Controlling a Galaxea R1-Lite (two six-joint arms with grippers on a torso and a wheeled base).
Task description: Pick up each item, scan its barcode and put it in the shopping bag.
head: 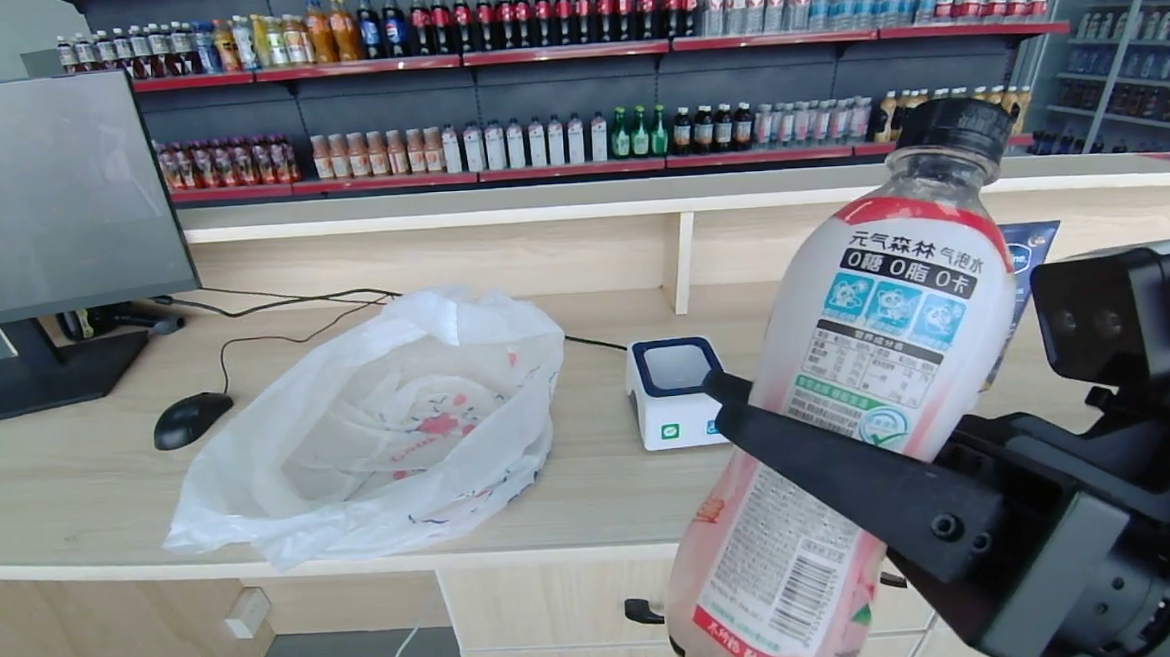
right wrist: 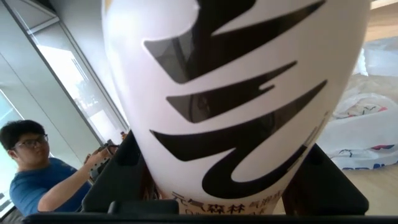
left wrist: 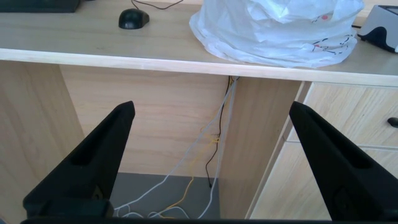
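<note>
Head view: right fingers (head: 750, 412) are clamping a tilted clear plastic bottle (head: 887, 353) with black cap and pink label. Left fingers (left wrist: 106, 149) are hanging spread wide, empty, below the light wooden desk (left wrist: 74, 38).

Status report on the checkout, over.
Right end effector shut on bottle, tilted, not yet over scanner. Left end effector open, empty, below counter edge. Shopping bag open on counter; nothing blocking scanner.

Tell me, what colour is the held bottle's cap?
Black cap on the pink plastic bottle; best in head view.
</note>
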